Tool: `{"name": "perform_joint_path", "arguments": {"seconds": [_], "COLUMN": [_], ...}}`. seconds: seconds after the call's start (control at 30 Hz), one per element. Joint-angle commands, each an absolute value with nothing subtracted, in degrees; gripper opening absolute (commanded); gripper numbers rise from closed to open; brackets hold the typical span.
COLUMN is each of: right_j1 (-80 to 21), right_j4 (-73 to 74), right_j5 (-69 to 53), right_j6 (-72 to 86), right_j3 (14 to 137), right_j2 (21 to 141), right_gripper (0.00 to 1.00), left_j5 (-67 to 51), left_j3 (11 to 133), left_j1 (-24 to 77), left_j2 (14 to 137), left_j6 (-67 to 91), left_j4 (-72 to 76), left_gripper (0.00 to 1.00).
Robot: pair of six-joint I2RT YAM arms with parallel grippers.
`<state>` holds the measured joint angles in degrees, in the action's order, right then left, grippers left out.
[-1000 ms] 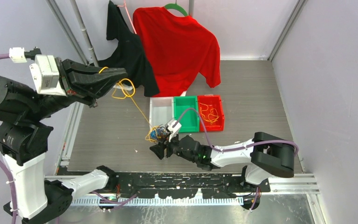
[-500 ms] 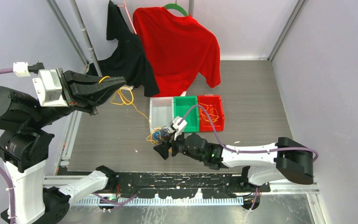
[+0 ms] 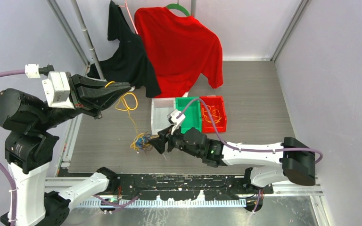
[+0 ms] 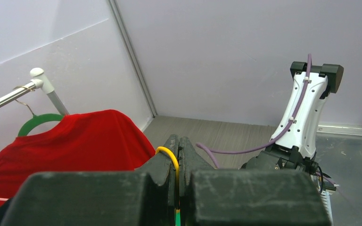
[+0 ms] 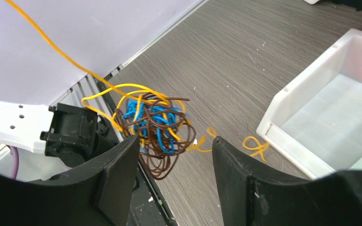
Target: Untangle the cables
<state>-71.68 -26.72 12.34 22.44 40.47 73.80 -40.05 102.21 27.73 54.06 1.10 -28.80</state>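
A tangle of blue, dark brown and orange-yellow cables [image 3: 140, 141] hangs low over the table's near left part on one taut yellow strand [image 3: 133, 117]. That strand rises through loose loops to my left gripper [image 3: 122, 88], raised at the left and shut on it. In the left wrist view the yellow cable [image 4: 169, 155] arches out from between the closed fingers of the left gripper [image 4: 178, 141]. My right gripper [image 3: 156, 143] is open just right of the tangle. In the right wrist view the tangle [image 5: 155, 127] hangs just beyond the right gripper [image 5: 175, 141], nearer its left finger.
White [image 3: 162, 123], green [image 3: 192, 129] and red [image 3: 215, 129] bins stand side by side mid-table; orange-yellow cables lie in the red one. A red shirt [image 3: 179, 47] and a black garment [image 3: 127, 52] hang at the back. A loose yellow cable end sticks out from the tangle toward the white bin [image 5: 275, 120].
The tangle has shifted left, away from the white bin. My right gripper rose, still open. My left gripper moved slightly lower, keeping its hold on the yellow strand.
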Motion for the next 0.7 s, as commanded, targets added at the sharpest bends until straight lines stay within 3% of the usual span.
{"name": "perform_joint_path", "arguments": {"seconds": [0.0,0.53,0.67], "right_j1": [-71.8,-73.8,-73.8], "right_j4": [-26.6,-29.3,-29.3], "right_j5": [12.1,5.4,4.4], "right_j6": [22.8,23.9,23.7], "right_j3": [45.8,48.5,49.7], "right_j2": [76.2,80.4,81.5], "right_gripper": [0.62,0.61,0.55], "left_j5": [-40.2,-39.8,-39.8], "left_j3": [102.0,101.0,100.7], "left_j1": [27.4,27.4,27.4], "left_j2": [53.0,51.9,51.9], "left_j6": [2.2,1.8,2.1], "left_j4": [-24.1,-24.2,-24.1], "left_gripper": [0.00,0.00,0.00]}}
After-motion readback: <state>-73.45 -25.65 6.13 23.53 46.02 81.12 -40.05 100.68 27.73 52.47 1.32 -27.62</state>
